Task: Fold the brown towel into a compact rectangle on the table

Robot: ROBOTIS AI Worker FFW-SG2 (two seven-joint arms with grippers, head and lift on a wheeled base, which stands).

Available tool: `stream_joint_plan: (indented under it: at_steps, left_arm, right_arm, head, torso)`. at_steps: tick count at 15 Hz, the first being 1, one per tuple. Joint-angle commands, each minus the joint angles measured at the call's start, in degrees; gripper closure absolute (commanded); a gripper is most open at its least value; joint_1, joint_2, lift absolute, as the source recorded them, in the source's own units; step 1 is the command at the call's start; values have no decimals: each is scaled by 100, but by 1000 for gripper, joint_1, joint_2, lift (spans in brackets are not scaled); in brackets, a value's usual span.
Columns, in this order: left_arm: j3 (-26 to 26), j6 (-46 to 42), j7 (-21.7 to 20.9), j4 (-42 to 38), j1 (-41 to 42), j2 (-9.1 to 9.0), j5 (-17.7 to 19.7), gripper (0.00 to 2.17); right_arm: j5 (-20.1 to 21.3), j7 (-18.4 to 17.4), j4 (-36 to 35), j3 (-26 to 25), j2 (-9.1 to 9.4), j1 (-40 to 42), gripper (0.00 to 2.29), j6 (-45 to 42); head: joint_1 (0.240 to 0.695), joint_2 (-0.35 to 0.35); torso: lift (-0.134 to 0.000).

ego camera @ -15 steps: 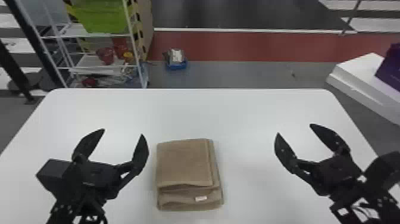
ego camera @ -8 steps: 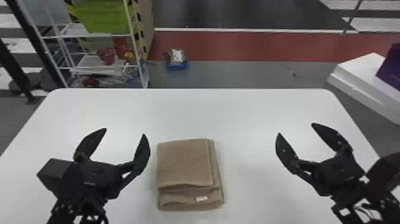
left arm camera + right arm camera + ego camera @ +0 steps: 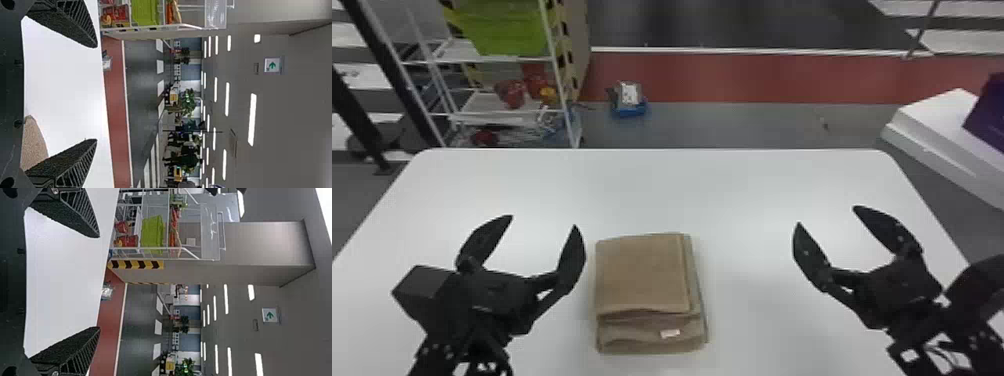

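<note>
My left gripper (image 3: pixel 543 220) is open just left of the towel in the head view, its fingers apart with nothing between them. My right gripper (image 3: pixel 827 215) also stands open, farther off to the towel's right. Between the two, the brown towel (image 3: pixel 642 275) lies folded in a layered, nearly rectangular stack, with lower layers showing along its right and near edges and a small white tag at the near side. In the left wrist view, part of the towel (image 3: pixel 33 143) shows beside one finger of the left gripper (image 3: pixel 97 93). The right gripper (image 3: pixel 99 282) has bare tabletop between its fingers.
The white table (image 3: pixel 732 185) carries the towel. Beyond its far edge at left stands a white rack (image 3: pixel 497 112) with a green bin (image 3: pixel 504 30). A small blue item (image 3: pixel 629 107) sits on the floor behind, and a white platform (image 3: pixel 942 120) is off the right side.
</note>
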Motion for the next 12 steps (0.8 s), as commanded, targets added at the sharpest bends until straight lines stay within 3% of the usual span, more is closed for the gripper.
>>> stream_joint_plan:
  at_steps: [1, 12]
  left_arm:
    - [-5, 7, -6, -23, 23, -24, -7, 19]
    - [-32, 42, -23, -58, 41, -24, -34, 19]
  right_arm:
    - [-1, 1, -20, 9, 5, 12, 39, 5]
    - [-1, -8, -125, 26, 5, 39, 49, 75]
  head:
    - [695, -7]
    - [695, -9]
  torso:
    - [-124]
    - [-124]
